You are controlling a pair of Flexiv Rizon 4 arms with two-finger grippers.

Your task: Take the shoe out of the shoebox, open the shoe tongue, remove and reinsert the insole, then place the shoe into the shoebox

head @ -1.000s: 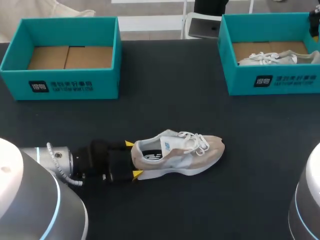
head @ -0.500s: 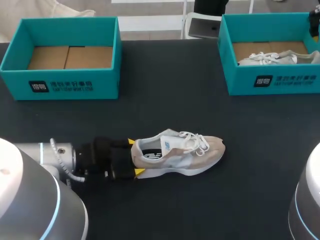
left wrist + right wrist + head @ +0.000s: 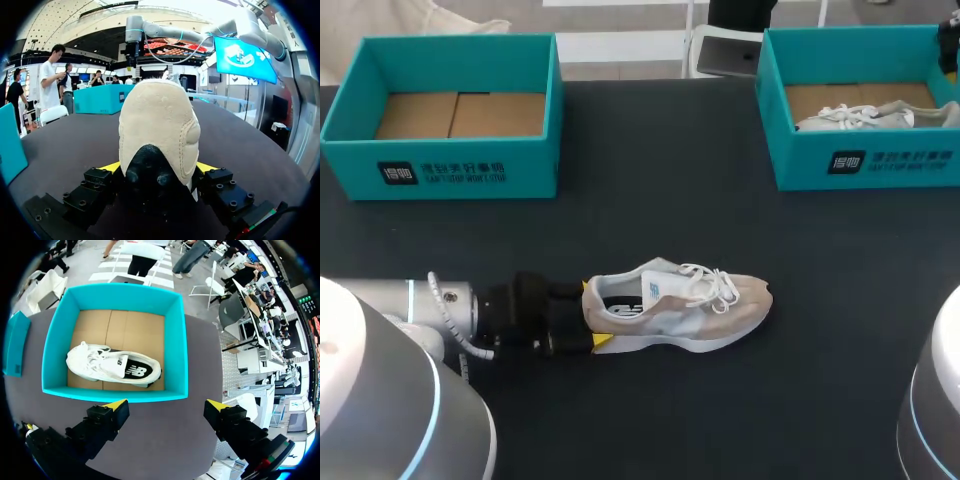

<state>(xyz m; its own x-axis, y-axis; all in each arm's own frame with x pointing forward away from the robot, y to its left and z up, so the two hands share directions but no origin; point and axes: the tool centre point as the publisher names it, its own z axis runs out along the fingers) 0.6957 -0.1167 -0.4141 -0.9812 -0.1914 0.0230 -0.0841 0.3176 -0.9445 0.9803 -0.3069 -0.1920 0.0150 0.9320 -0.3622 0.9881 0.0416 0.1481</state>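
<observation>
left arm (image 3: pixel 430 310): seen at the near left of the table, laid low and pointing toward the middle.
left gripper (image 3: pixel 594 315): held level just above the tabletop; its two yellow tips are pressed against the heel from both sides, so the heel is clamped between them.
tan shoe (image 3: pixel 685 305): found outside the boxes, standing on its sole on the near middle of the table, heel toward the left gripper and toe toward the right; the opening faces up, white laces are tied over the front, and a white tongue is seen standing up from the opening. in the left wrist view the rounded tan heel is seen upright between the fingers.
table (image 3: pixel 660 200): a dark surface on which the shoe and both boxes are set.
left shoebox (image 3: pixel 440 175): teal, open-topped, placed at the far left, well apart from the tan shoe; only its brown cardboard floor is seen inside.
right shoebox (image 3: pixel 865 160): teal, open-topped, placed at the far right.
white shoe (image 3: pixel 112 367): laid on the cardboard floor inside the right shoebox.
right gripper (image 3: pixel 165 407): held high above the table's edge beside the right shoebox, fingers spread wide apart with nothing between them.
</observation>
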